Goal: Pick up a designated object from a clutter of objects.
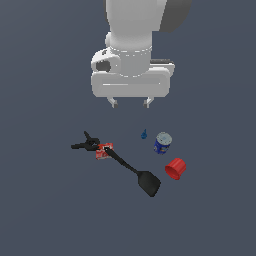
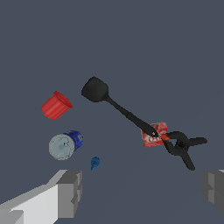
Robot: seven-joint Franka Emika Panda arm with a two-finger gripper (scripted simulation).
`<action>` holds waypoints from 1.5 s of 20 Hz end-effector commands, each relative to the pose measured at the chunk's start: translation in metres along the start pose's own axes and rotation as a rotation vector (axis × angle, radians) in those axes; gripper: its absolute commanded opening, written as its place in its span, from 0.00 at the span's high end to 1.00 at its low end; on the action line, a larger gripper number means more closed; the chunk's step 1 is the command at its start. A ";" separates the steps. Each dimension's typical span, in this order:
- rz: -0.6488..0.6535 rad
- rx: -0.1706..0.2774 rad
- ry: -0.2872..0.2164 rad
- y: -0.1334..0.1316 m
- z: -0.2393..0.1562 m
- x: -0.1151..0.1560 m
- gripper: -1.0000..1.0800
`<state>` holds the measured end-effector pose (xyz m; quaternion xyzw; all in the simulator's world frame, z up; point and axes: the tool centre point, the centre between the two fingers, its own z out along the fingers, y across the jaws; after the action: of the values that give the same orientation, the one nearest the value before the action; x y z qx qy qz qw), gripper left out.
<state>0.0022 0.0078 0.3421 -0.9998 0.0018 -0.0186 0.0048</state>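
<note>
The red cup (image 1: 176,168) (image 2: 56,105) lies on its side on the grey floor, at the exterior view's right of the clutter. Close by it stands the blue-and-white can (image 1: 163,143) (image 2: 65,145), with a tiny blue piece (image 1: 144,134) (image 2: 95,163) beside it. A black spatula (image 1: 136,173) (image 2: 111,103) runs from the cup's side toward a red-white box (image 1: 104,150) (image 2: 154,134) and a black clamp (image 1: 87,143) (image 2: 181,145). My gripper (image 1: 130,103) (image 2: 140,192) hangs open high above the clutter, holding nothing, well apart from the cup.
The dark grey floor (image 1: 45,210) spreads out on every side of the small cluster. The arm's white body (image 1: 131,45) fills the upper middle of the exterior view.
</note>
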 end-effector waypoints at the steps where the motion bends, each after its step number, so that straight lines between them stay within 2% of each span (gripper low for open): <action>1: 0.000 0.000 0.000 0.000 0.000 0.000 0.04; 10: 0.015 0.012 0.002 0.019 -0.006 0.003 0.04; 17: 0.009 0.010 0.002 0.017 -0.004 0.005 0.04; 24: -0.055 -0.002 -0.003 0.001 0.014 0.018 0.04; 30: -0.164 -0.017 -0.010 -0.029 0.047 0.038 0.04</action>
<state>0.0365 0.0281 0.3061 -0.9978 -0.0643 -0.0150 -0.0031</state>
